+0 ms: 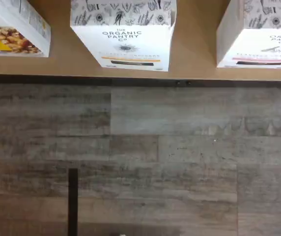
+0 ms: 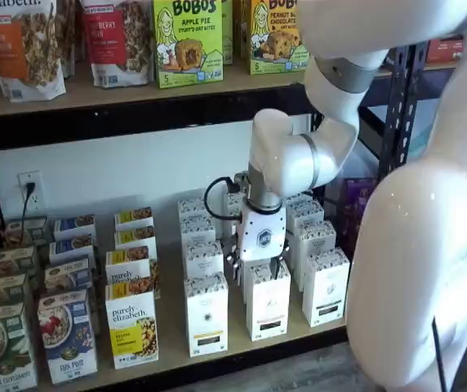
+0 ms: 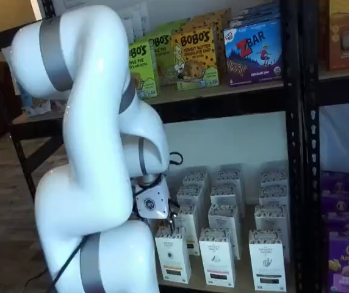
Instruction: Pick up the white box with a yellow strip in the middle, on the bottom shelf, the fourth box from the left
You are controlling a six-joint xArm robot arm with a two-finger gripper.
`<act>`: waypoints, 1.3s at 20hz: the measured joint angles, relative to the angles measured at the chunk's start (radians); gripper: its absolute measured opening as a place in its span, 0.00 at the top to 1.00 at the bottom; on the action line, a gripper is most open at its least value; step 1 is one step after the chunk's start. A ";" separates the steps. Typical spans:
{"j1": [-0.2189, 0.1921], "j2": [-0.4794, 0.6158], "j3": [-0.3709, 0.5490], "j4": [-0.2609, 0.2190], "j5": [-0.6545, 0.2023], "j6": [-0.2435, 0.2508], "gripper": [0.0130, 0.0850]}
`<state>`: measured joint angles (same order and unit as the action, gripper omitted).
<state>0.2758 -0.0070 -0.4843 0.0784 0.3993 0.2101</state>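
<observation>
The tall slim white carton with a thin yellow strip (image 2: 206,314) stands upright at the front edge of the tan wooden bottom shelf (image 2: 242,347). The white-bodied gripper (image 2: 258,265) hangs just above the neighbouring carton; its black fingers (image 2: 239,269) are open.

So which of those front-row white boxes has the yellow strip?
The white box at the left end of the front row of white cartons, on the bottom shelf. Its low strip is yellow; the neighbouring carton has a reddish one.
</observation>
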 joint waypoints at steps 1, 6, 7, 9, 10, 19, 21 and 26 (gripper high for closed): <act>0.001 0.020 -0.006 0.008 -0.016 -0.007 0.00; 0.010 0.120 -0.048 0.023 -0.091 -0.016 0.00; 0.014 0.141 -0.060 0.027 -0.101 -0.017 0.00; 0.018 0.162 -0.071 0.032 -0.113 -0.018 0.00; 0.021 0.178 -0.078 0.034 -0.123 -0.018 0.00; 0.043 0.310 -0.147 -0.007 -0.206 0.040 0.00; 0.048 0.338 -0.164 -0.022 -0.221 0.059 0.00; 0.055 0.400 -0.214 -0.076 -0.228 0.118 0.00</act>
<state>0.3305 0.3933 -0.6985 0.0028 0.1717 0.3278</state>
